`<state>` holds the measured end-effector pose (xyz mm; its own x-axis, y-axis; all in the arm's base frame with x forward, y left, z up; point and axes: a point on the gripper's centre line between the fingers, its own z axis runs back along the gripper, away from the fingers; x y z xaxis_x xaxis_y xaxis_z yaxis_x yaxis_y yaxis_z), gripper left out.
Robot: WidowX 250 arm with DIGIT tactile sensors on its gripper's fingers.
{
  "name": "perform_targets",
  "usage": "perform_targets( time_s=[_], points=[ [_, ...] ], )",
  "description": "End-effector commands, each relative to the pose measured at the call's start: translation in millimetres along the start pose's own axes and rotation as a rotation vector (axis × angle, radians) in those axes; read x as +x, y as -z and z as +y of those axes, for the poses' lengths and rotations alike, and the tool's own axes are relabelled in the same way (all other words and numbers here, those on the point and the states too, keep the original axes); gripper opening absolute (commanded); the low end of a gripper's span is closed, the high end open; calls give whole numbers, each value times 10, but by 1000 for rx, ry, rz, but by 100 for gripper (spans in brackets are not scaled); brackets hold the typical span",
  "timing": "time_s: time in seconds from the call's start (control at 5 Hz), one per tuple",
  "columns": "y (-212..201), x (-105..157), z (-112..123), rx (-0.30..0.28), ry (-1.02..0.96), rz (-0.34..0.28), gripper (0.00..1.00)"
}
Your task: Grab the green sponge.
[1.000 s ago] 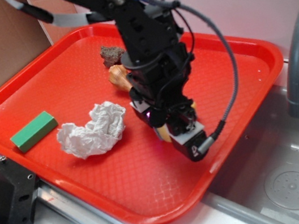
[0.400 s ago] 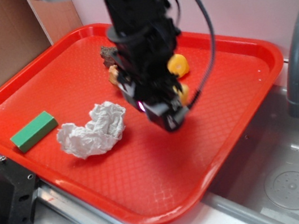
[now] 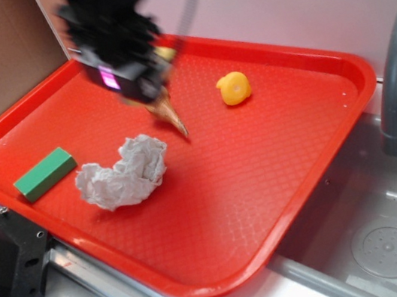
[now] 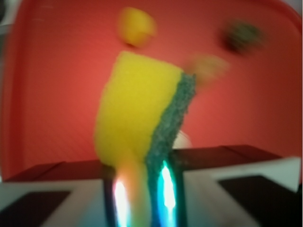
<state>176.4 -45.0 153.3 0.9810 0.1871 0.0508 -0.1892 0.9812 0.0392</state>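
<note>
The green sponge [image 4: 137, 109] is yellow foam with a dark grey-green scouring layer along its right side. In the wrist view it sticks out from between my two fingers, squeezed at its base. My gripper [image 4: 142, 168] is shut on it and holds it above the red tray [image 4: 52, 94]. In the exterior view my gripper [image 3: 153, 61] is blurred with motion over the tray's far left part, and only a yellowish bit of the sponge [image 3: 164, 50] shows beside it.
On the red tray [image 3: 228, 189] lie a small round yellow toy [image 3: 233, 88], a crumpled white paper [image 3: 125, 172], a flat green block [image 3: 44, 173] and a brown cone-shaped object [image 3: 166, 116]. A sink and grey faucet [image 3: 396, 77] stand at the right. Cardboard stands at the back left.
My gripper has lifted and swung from the tray's middle to its far left, carrying the sponge. The yellow toy is now uncovered.
</note>
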Motion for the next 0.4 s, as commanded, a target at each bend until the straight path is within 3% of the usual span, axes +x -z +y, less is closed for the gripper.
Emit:
perform_targets(
  time_s=[0.0, 0.2],
  points=[
    [-555, -128, 964, -66, -204, -74, 0],
    [-654, -29, 942, -67, -137, -112, 0]
  ],
)
